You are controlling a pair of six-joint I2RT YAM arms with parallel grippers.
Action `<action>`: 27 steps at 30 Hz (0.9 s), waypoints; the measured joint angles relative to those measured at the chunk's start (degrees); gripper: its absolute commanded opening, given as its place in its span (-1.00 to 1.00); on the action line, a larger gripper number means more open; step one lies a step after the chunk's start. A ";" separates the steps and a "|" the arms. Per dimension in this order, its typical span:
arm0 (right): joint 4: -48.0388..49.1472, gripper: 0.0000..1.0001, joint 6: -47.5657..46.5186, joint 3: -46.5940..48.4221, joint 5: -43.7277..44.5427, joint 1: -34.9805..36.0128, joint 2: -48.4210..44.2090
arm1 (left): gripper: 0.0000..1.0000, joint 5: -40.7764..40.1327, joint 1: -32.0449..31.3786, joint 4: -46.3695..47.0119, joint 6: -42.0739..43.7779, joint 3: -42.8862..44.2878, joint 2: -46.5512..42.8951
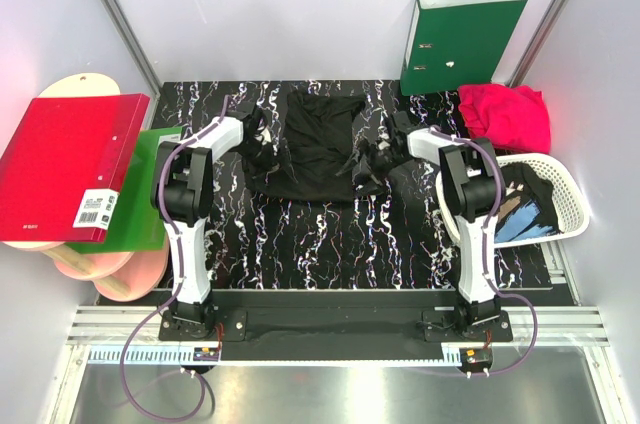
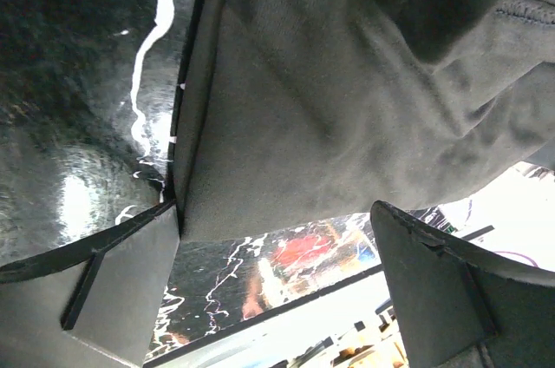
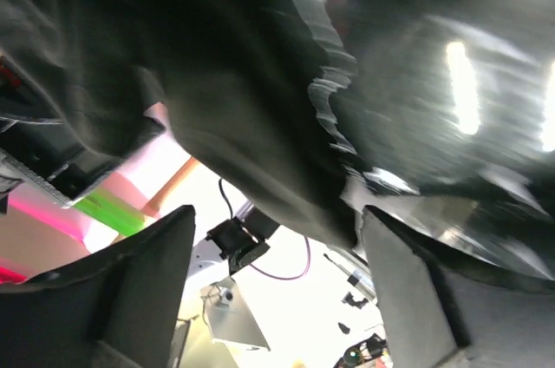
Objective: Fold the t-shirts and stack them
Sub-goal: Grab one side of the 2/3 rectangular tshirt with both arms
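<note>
A black tee [image 1: 315, 144] lies rumpled at the upper middle of the mat [image 1: 330, 244], its body roughly flat but its side edges bunched where the two grippers meet it. A pink tee [image 1: 505, 114] sits in a heap at the upper right, and a printed tee [image 1: 522, 209] lies in the basket [image 1: 572, 184] at the right edge. Neither looks folded, so I judge the task to be at an early stage. The main risk is a pinch that takes only one layer or misses the hem. The cloth is dark on a dark mat and its edges are wrinkled, so a fold could drag the tee askew or bunch it further. If the two sides are lifted unevenly, the tee would likely twist rather than fold cleanly. The left gripper [image 1: 252, 139] is at the tee's left edge with its jaws spread wide. In the left wrist view the cloth fills the upper right of the frame, its edge just beyond the fingertips [image 2: 113, 290], with nothing pinched. The right gripper [image 1: 382, 156] is at the tee's right edge, jaws likewise spread. Its view is blurred, with cloth across the upper left just ahead of the fingers [image 3: 121, 290] and none between them.
</note>
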 measured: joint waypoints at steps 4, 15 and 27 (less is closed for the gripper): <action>0.24 0.24 0.66 4.17 -2.56 1.95 2.69 | 0.87 0.24 -0.04 0.13 -0.09 -0.20 0.00; -9.55 -1.00 -8.79 13.55 -4.85 3.43 8.44 | -1.00 1.79 0.00 1.05 0.28 -1.16 1.79; -20.31 -1.00 -17.00 5.40 -3.37 3.56 2.32 | -1.00 3.23 -0.79 -0.35 0.39 -11.63 -6.19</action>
